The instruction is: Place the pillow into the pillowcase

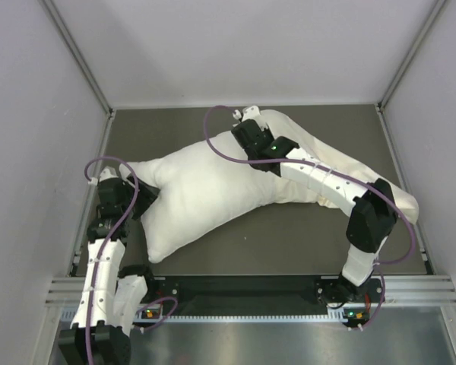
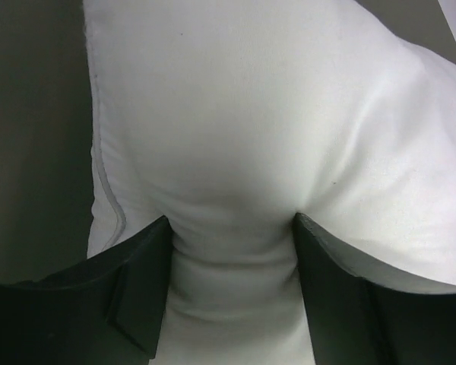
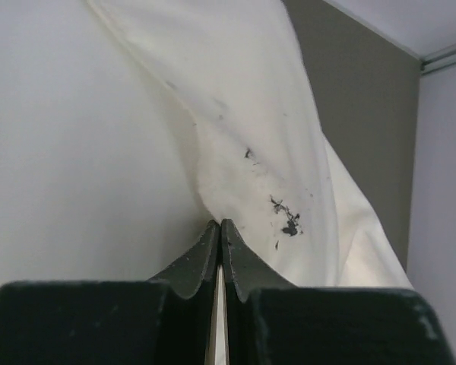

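The plump white pillow [image 1: 197, 198] lies across the middle left of the dark table. Its right end goes into the cream, wrinkled pillowcase [image 1: 323, 150], which runs off to the right under my right arm. My left gripper [image 1: 146, 199] is at the pillow's left edge, closing on a bunched fold of the pillow [image 2: 235, 114]; in the left wrist view the fold sits squeezed between the left gripper [image 2: 232, 220] fingers. My right gripper [image 1: 245, 118] is at the far side, its jaws [image 3: 220, 222] shut on a thin edge of the pillowcase [image 3: 251, 114], beside the pillow [image 3: 76, 152].
Grey walls enclose the dark table top [image 1: 289, 236] at the left, back and right. A metal rail [image 1: 251, 289] runs along the near edge by the arm bases. Dark specks [image 3: 289, 217] mark the pillowcase.
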Controlling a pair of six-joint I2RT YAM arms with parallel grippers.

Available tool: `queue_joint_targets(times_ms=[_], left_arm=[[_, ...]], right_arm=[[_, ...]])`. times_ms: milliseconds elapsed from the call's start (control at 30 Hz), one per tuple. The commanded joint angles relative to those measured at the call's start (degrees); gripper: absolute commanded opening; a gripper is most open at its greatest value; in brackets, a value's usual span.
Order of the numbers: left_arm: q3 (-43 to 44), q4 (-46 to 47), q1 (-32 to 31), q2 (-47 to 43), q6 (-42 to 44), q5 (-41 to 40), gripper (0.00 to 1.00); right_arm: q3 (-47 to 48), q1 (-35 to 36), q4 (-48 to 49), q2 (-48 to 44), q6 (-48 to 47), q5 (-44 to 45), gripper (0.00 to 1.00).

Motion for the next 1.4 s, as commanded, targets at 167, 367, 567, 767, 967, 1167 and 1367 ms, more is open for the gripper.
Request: queue_joint_targets(times_ms=[167, 367, 567, 767, 967, 1167, 1367], left_arm=[[-4.54, 13.87, -1.01, -1.69, -7.70, 11.75, 0.33], [2.02, 14.32, -4.17, -1.97, -8.49, 9.21, 0.29], [9.86, 13.08, -7.60, -0.29, -8.05, 6.31, 0.29], [15.75, 10.27, -7.96, 0.15, -4.89, 3.66, 0.29], [6.54, 10.62, -8.04, -4.32, -5.15, 3.49, 0.30], [0.91, 10.62, -8.04, -4.25, -3.83, 1.29, 0.31], [0.28, 13.26, -8.04, 1.45, -1.03, -1.78, 0.36]], right_arm=[[0.52, 1.22, 2.22, -13.00, 5.70, -30.12, 0.00], [9.64, 1.05, -2.87, -11.96, 8.69, -50.50, 0.00], [18.79, 0.61, -4.20, -10.28, 10.89, -58.71, 0.00], [23.11, -1.06, -5.35, -9.31, 12.38, -61.17, 0.00], [7.84, -1.85, -1.76, -13.00, 14.75, -55.65, 0.11], [-9.05, -0.36, 1.69, -23.36, 17.21, -52.40, 0.41], [-15.65, 4.91, -4.90, -34.09, 18.79, -41.06, 0.70]])
